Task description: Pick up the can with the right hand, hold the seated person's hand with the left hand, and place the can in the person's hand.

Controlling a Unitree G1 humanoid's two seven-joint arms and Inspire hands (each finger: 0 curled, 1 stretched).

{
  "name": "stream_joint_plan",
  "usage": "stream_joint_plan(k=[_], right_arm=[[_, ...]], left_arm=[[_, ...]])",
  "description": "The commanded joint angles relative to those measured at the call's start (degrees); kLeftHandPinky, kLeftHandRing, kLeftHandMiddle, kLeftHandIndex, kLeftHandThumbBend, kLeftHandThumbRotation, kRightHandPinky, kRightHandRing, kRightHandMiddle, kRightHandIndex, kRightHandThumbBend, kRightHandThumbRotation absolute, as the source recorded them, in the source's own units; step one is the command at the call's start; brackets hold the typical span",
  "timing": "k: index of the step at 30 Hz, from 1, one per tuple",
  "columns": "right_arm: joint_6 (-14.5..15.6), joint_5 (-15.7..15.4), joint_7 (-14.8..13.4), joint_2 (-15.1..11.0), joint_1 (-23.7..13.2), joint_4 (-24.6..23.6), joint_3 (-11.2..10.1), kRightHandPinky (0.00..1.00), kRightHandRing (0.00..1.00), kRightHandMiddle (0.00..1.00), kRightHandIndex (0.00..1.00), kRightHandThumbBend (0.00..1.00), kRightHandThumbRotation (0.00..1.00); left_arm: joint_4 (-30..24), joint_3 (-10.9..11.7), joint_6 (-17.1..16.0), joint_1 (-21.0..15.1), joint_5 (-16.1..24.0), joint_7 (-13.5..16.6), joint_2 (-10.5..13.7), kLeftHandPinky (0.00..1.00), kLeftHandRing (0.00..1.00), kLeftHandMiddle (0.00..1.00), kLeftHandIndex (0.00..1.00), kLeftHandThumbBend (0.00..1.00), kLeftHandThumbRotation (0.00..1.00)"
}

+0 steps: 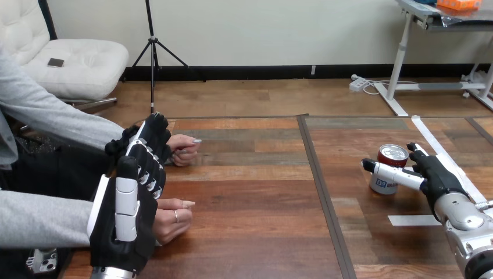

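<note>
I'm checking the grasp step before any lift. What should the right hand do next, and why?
Probably close the fingers on the can: it stands upright on the table, with the right hand flanking it, fingers straight in front and behind, not yet curled round it.

No text, number or sign can be read for certain. The only print is on the small cylindrical metal can [393, 156], red at its top rim and white down its side, which stands upright on the wooden bench [250, 192]. Low on the can's near side is a blue label block [383, 185] with pale marks. They are letters, but too small to read for certain.
</note>
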Motion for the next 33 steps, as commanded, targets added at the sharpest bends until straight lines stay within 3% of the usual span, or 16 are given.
stream_joint_plan(k=[1, 10, 19, 22, 28, 33], right_arm=[[-0.14, -0.55, -1.54, 0.42, -1.66, -0.56, 0.53, 0.97, 1.00, 1.00, 1.00, 1.00, 0.42], [0.27, -1.60, -2.71, 0.39, -1.82, -0.71, 1.30, 0.87, 1.00, 1.00, 1.00, 1.00, 0.36], [-0.41, -1.85, -3.95, 0.59, -1.64, -0.80, 1.02, 0.83, 0.99, 1.00, 0.99, 1.00, 0.27], [-0.57, -1.74, -4.36, 0.68, -1.58, -0.84, 0.88, 0.78, 0.96, 0.98, 0.97, 1.00, 0.23], [-0.84, -1.70, -5.62, 0.89, -1.44, -0.85, 0.78, 0.58, 0.84, 0.88, 0.92, 1.00, 0.21], [-0.84, -1.85, -6.62, 1.00, -1.37, -0.91, 0.92, 0.54, 0.81, 0.85, 0.89, 1.00, 0.20]], left_arm=[[-0.55, 0.28, -0.45, -3.09, -0.86, -0.58, 0.13, 1.00, 0.98, 0.97, 0.93, 0.75, 0.97], [-0.89, 0.28, -0.17, -3.03, -0.67, -0.60, 0.41, 1.00, 0.99, 0.97, 0.94, 0.74, 0.97], [-0.77, 0.37, -0.40, -3.11, -0.67, -0.52, 0.29, 1.00, 0.99, 0.97, 0.94, 0.74, 0.98], [-0.62, 0.40, -0.50, -3.22, -0.74, -0.76, 0.41, 1.00, 0.99, 0.97, 0.93, 0.74, 0.98], [-0.37, 0.49, -0.76, -3.37, -0.88, -1.09, 0.51, 1.00, 0.99, 0.97, 0.93, 0.75, 0.98], [-0.77, 0.53, -0.36, -3.23, -0.99, -1.07, 0.43, 1.00, 0.99, 0.97, 0.93, 0.75, 0.98]])
